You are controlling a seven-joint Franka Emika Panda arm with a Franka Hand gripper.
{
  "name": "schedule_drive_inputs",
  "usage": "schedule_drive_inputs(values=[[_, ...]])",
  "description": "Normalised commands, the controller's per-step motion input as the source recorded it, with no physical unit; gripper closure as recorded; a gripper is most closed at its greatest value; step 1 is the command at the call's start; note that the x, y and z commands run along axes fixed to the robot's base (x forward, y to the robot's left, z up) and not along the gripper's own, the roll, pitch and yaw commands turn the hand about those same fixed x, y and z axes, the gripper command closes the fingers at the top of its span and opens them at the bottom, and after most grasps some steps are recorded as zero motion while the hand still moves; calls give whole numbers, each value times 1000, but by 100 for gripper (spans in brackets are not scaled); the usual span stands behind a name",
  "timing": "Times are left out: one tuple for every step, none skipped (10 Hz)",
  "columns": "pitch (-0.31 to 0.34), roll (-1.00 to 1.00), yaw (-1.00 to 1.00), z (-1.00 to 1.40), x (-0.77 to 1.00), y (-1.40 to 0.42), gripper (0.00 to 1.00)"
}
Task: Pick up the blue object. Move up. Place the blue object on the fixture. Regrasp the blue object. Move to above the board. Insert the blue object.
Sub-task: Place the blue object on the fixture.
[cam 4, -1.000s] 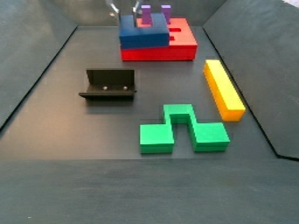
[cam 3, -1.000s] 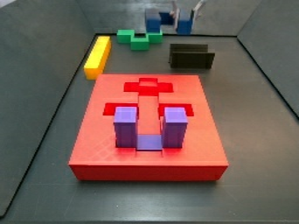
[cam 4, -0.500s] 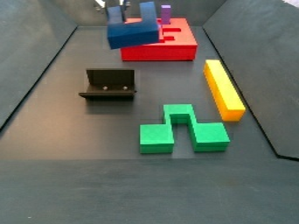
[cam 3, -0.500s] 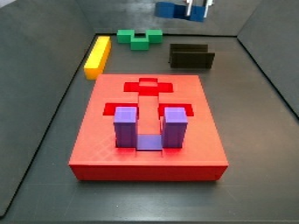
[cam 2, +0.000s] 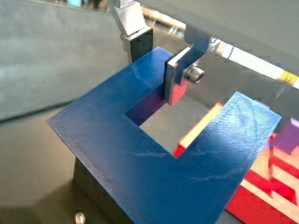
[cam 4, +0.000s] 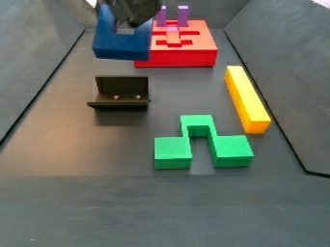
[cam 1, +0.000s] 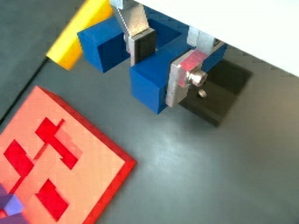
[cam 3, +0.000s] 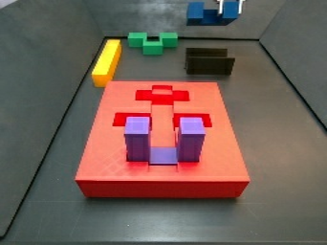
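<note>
So in a side view, going from the left: the gripper is up in the air with the blue object hanging from it, well clear of the floor and up above the fixture. The fixture itself sits empty on the dark floor. Next over is the board with the purple U-shaped block standing in it, then the green notched block nearer the camera, and the yellow bar furthest right.

The wrist views show the grip better. The fingers are closed down most of the way, clamped on one wall of the blue object, with one finger sitting down in the notch. In a wrist view the silver plates pinch one prong of the U, with both prongs pointing toward the camera.

In a side view the blue object and gripper are right at the top edge, above the fixture.
</note>
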Motion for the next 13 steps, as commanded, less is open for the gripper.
schedule_drive_inputs(values=[[-306,-923,-260,9,380,189,100],[-303,-946,-231,0,311,157,100],[-97,-1000,-29,0,317,174,100],[0,-1000,0,0,303,146,100],[31,-954,0,0,354,120,100],[169,-714,40,-26,237,0,100],[409,-449,31,-63,311,0,100],[537,-183,0,-106,274,0,100],[774,106,0,-194,300,0,100],[789,443,0,-206,237,0,100],[623,283,0,-351,151,106,100],[286,23,0,-257,49,151,100],[0,-89,0,-246,31,226,100]])
